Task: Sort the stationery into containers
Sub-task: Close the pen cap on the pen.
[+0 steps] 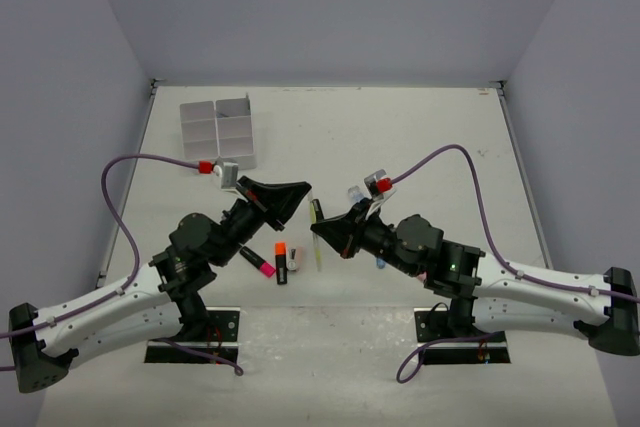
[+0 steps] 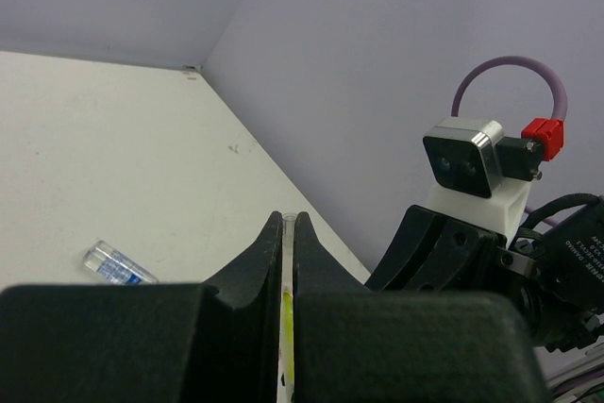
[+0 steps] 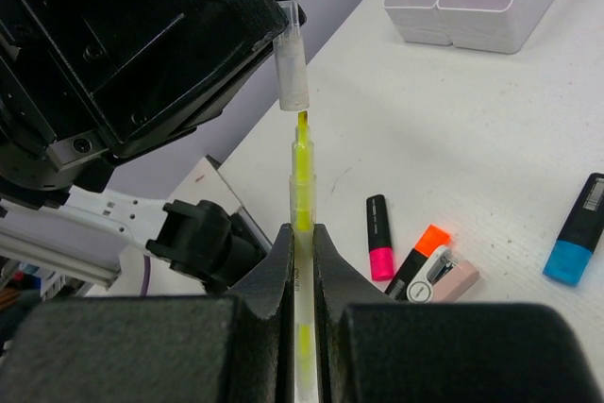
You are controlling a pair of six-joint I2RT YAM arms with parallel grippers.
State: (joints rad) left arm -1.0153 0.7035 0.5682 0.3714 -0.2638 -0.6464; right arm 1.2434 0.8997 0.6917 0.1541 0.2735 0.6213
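The right end effector (image 3: 302, 238) was clamped on the yellow pen (image 3: 301, 181), the left end effector (image 2: 289, 228) on its clear cap (image 3: 293, 77). Seating the cap likely needed both aligned before pressing.

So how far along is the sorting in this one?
Nothing looks sorted: the tray compartments in view look empty. In hand: the right pincer grips a yellow pen, and the left pincer holds a clear cap just off its tip. To do: the pen itself, plus the pink highlighter, orange highlighter, blue highlighter and other pieces lying on the table.
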